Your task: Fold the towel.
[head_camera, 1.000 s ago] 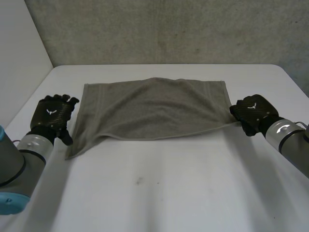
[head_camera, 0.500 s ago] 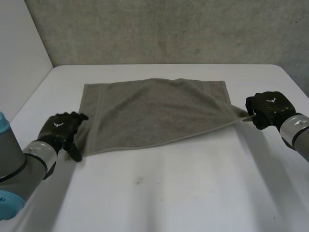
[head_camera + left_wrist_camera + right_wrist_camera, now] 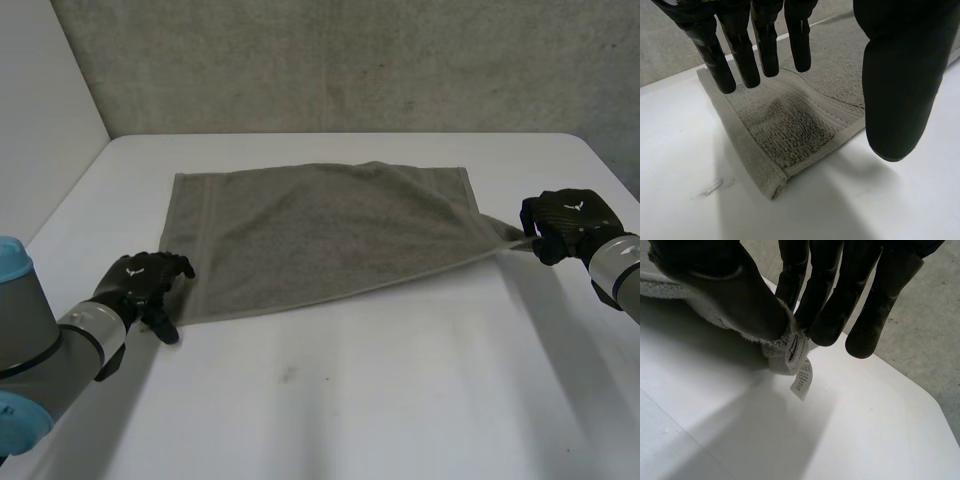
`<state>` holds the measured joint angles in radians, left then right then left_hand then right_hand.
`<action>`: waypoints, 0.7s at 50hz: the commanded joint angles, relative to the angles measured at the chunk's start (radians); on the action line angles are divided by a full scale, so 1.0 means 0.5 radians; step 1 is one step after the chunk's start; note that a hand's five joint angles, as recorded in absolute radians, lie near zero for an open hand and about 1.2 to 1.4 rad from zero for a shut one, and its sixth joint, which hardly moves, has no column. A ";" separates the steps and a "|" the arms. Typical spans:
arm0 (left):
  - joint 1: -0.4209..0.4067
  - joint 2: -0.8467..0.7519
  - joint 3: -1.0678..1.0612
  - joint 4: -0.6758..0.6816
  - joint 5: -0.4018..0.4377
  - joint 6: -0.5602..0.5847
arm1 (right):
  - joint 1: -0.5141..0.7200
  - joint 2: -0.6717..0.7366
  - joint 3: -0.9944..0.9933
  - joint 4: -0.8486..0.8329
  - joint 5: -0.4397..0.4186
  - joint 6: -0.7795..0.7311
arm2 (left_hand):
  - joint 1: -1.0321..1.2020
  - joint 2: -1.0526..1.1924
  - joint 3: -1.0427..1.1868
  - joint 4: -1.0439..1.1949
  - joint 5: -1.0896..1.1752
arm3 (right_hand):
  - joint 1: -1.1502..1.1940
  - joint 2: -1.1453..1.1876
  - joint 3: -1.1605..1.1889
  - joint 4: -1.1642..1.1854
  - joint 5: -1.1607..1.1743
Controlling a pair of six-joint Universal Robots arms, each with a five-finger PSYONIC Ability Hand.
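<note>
The grey towel (image 3: 320, 230) lies spread on the white table (image 3: 380, 400). My right hand (image 3: 565, 222) is beside its right edge and pinches the near right corner between thumb and fingers. In the right wrist view that corner (image 3: 782, 347) is lifted off the table, and a small white label (image 3: 802, 377) hangs from it. My left hand (image 3: 145, 282) hovers at the towel's near left corner. In the left wrist view its fingers (image 3: 765, 45) are straight above the corner (image 3: 785, 145), with the thumb (image 3: 900, 90) held apart and no cloth between them.
A grey wall (image 3: 350, 60) rises behind the table's far edge. A white wall (image 3: 40, 110) stands at the left. Bare table surface lies in front of the towel, between the two arms.
My left hand came in from the towel's left side to its near left corner. My right hand drew the near right corner outward to the right, stretching the near edge straighter.
</note>
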<state>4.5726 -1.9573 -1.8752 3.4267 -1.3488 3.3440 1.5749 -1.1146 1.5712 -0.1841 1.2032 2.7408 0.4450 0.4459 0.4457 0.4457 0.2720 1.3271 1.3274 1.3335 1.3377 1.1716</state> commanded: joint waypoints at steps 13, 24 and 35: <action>0.046 -0.092 0.050 0.181 0.004 0.025 | 0.004 0.026 0.008 0.000 -0.001 -0.045 | 0.553 0.551 0.551 0.551 0.550 | 0.138 0.138 0.126 0.117 0.100; 0.050 -0.095 0.026 0.175 0.004 0.028 | 0.004 0.045 0.002 -0.003 -0.001 -0.048 | 0.500 0.498 0.498 0.498 0.497 | 0.138 0.138 0.126 0.117 0.100; 0.059 -0.098 0.026 0.169 0.004 0.031 | 0.004 0.051 0.002 -0.003 -0.001 -0.051 | 0.465 0.463 0.463 0.463 0.462 | 0.138 0.138 0.126 0.117 0.100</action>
<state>4.6005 -2.0048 -1.8625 3.5122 -1.3471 3.3590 1.5770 -1.0891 1.5723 -0.1850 1.2027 2.7157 0.6079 0.6039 0.6040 0.6048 0.4286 1.3271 1.3274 1.3335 1.3377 1.1716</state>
